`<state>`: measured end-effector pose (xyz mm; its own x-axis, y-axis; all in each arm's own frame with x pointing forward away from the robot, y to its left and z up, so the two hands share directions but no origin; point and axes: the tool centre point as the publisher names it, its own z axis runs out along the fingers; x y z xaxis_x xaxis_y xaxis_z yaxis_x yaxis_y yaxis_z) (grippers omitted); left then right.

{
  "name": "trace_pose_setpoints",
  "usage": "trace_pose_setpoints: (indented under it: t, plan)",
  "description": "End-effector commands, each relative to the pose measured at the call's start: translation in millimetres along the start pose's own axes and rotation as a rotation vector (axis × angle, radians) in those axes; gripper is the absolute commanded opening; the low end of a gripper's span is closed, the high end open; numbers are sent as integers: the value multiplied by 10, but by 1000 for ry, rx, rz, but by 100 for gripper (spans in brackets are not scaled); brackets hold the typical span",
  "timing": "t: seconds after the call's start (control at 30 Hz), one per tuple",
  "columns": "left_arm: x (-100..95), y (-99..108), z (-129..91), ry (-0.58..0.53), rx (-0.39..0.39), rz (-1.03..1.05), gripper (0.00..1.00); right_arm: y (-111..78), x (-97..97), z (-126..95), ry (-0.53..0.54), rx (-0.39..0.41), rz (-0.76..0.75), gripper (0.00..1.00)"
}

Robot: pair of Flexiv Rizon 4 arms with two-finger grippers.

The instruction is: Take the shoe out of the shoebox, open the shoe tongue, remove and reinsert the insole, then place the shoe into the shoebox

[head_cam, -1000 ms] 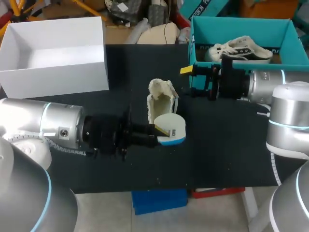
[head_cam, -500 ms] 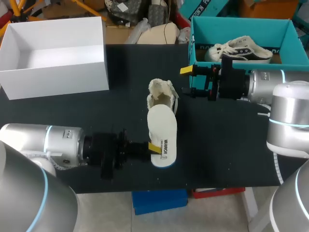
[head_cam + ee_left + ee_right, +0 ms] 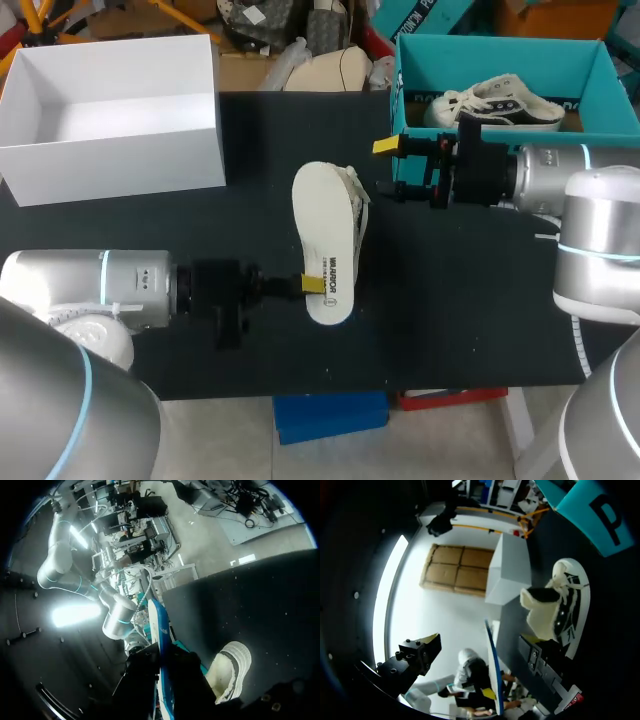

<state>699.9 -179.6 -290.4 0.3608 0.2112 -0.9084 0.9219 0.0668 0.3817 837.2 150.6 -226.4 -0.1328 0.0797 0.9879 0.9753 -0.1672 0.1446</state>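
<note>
My left gripper [image 3: 312,285] is shut on the heel end of a white insole [image 3: 325,235] with a blue underside. The insole lies lengthwise above the cream shoe [image 3: 356,197], hiding most of it. The shoe rests on the black mat. In the left wrist view the insole [image 3: 159,640] shows edge-on between the dark fingers, with the shoe [image 3: 231,671] beside it. My right gripper [image 3: 392,168] hangs open just right of the shoe's toe end, touching nothing. From the right wrist the shoe [image 3: 561,607] and the insole's edge [image 3: 492,672] lie ahead of the open fingers [image 3: 422,652].
A teal shoebox [image 3: 500,50] stands at the back right with a second white and black shoe [image 3: 500,102] in it. An open white box [image 3: 110,150] stands at the back left. The black mat [image 3: 470,300] ends near the front table edge.
The insole, held on end beside the shoe before, now lies flat and stretched over the shoe. My left arm has drawn back to the left while turning it. The right arm has not moved.
</note>
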Motion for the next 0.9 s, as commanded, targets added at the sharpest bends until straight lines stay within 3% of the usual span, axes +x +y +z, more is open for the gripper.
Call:
trace_pose_setpoints:
  t: [0.03,0.3,0.53,0.9]
  plan:
    - [60,122,93,3,-15,14,0,-5,-1,17,-2,-4,0,100]
    - [115,401,77,11,-4,-104,0,-5,-1,17,-2,-4,0,100]
    - [57,517,64,11,16,-146,0,-5,-1,17,-2,-4,0,100]
    - [-84,538,41,12,32,-204,0,-5,-1,17,-2,-4,0,100]
